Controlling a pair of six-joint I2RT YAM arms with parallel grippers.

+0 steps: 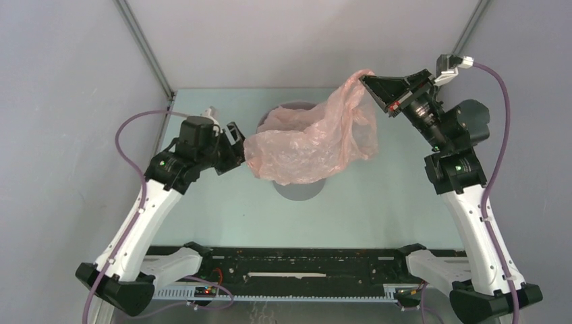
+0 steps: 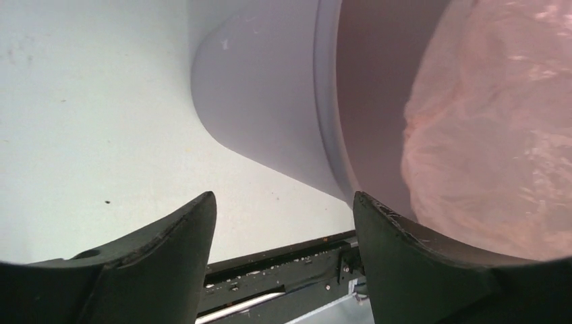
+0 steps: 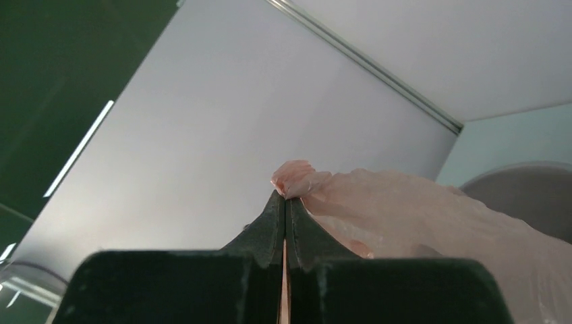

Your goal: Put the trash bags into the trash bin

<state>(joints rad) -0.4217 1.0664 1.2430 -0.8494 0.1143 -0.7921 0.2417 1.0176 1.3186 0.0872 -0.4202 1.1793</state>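
The pale-pink trash bag (image 1: 313, 138) hangs stretched across the mouth of the grey trash bin (image 1: 297, 191), covering most of its rim. My right gripper (image 1: 367, 79) is shut on the bag's upper right corner and holds it high above the bin's right side. In the right wrist view the fingers (image 3: 273, 223) are pressed together on the bag's tip (image 3: 297, 179), with the bin (image 3: 533, 192) at the right. My left gripper (image 1: 237, 145) is open and empty beside the bag's left end. The left wrist view shows the gripper (image 2: 283, 206), the bin wall (image 2: 270, 101) and the bag (image 2: 492, 135).
Grey enclosure walls with metal frame posts (image 1: 145, 47) close in the back and sides. A black rail (image 1: 303, 264) runs along the near edge between the arm bases. The pale tabletop (image 1: 378, 202) surrounds the bin.
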